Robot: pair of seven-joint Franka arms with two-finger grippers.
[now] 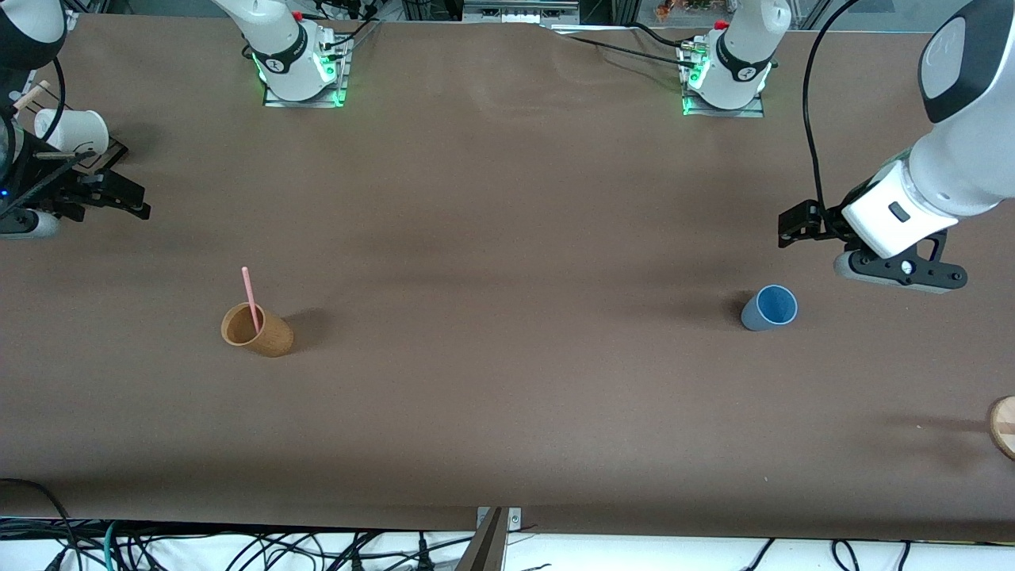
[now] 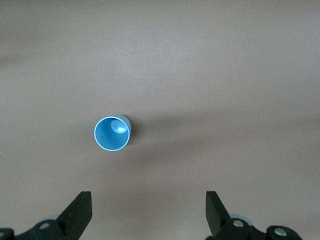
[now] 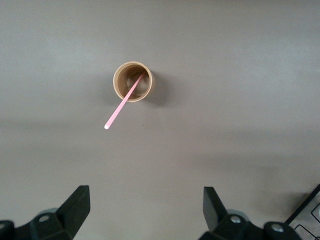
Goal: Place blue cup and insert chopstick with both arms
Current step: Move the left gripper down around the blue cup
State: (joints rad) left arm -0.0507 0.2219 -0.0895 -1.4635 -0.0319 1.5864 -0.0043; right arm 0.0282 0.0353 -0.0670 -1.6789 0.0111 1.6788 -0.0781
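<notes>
The blue cup (image 1: 769, 308) stands upright and empty on the brown table toward the left arm's end; it also shows in the left wrist view (image 2: 112, 133). The pink chopstick (image 1: 251, 297) leans inside the orange-brown cup (image 1: 256, 329) toward the right arm's end, and both show in the right wrist view, the chopstick (image 3: 122, 107) in the cup (image 3: 133, 81). My left gripper (image 1: 793, 226) hangs open and empty over the table beside the blue cup, with its fingertips wide apart (image 2: 148, 202). My right gripper (image 1: 131, 202) hangs open and empty over the table's right-arm end (image 3: 145, 200).
A white cup (image 1: 71, 129) sits at the right arm's end of the table, close to the right gripper. A round wooden object (image 1: 1003, 424) pokes in at the left arm's end, nearer to the front camera than the blue cup. Cables hang along the front edge.
</notes>
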